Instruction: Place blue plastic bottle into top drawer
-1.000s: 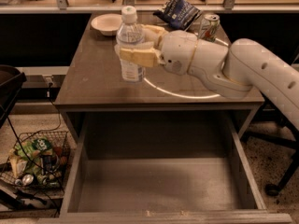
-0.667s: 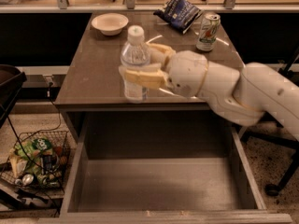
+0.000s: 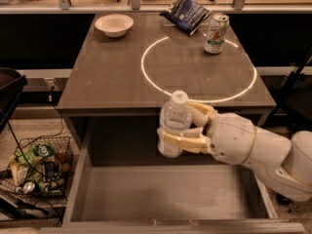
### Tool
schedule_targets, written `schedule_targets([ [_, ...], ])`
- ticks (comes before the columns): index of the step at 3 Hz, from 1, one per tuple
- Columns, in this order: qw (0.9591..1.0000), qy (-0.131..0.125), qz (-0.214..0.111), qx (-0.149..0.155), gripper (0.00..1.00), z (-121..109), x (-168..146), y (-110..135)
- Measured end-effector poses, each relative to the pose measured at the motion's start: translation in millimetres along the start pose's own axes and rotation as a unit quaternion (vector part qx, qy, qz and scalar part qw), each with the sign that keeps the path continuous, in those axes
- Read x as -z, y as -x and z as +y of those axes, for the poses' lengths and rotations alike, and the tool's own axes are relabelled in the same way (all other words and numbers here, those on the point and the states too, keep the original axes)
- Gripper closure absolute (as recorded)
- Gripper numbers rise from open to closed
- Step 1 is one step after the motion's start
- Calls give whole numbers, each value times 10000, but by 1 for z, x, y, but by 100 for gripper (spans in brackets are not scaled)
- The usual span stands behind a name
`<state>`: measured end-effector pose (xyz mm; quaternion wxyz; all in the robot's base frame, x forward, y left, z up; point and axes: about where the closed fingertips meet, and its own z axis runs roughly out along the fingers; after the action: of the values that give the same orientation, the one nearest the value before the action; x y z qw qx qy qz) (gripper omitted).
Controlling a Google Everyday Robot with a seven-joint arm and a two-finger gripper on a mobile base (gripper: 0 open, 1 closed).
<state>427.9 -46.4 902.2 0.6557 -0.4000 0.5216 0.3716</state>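
The blue plastic bottle point(image 3: 174, 117) is held upright in the gripper point(image 3: 171, 129). The two pale fingers point(image 3: 183, 141) are clamped across the bottle's lower body, and the white cap is left standing clear above them. The gripper is placed just in front of the front edge of the table point(image 3: 112, 77) and above the open top drawer point(image 3: 161, 196), whose bare grey bottom lies directly below it. The bottle is touched by nothing but the fingers and is still carried above the drawer's low walls.

The task is judged to be well past its middle. The pick-up is done, the bottle has been brought off the table top, and the drawer is already pulled out. What is left is for the bottle to be lowered onto the drawer bottom, released, and the gripper drawn away.

Against the frame of a moment ago, the bottle is no longer held over the table's near edge. It has been carried forward and lower, so that it is now seen against the dark gap under the table top. The grip itself looks unchanged. The lit ring on the table, formerly covered in part by the arm, is now exposed behind the gripper. The soda can point(image 3: 216, 33), the bowl point(image 3: 114, 24) and the dark snack bag point(image 3: 187, 13), all well behind the gripper, are found where they were.
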Motion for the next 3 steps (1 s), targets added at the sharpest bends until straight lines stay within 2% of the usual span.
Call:
schedule_targets([
  [1,9993,-188,305,130,100,-18,25,-41],
  [2,9957,-279,865,153,100,-44,22,-68],
  [3,9944,-130,1044,-59,100,-66,15,-101],
])
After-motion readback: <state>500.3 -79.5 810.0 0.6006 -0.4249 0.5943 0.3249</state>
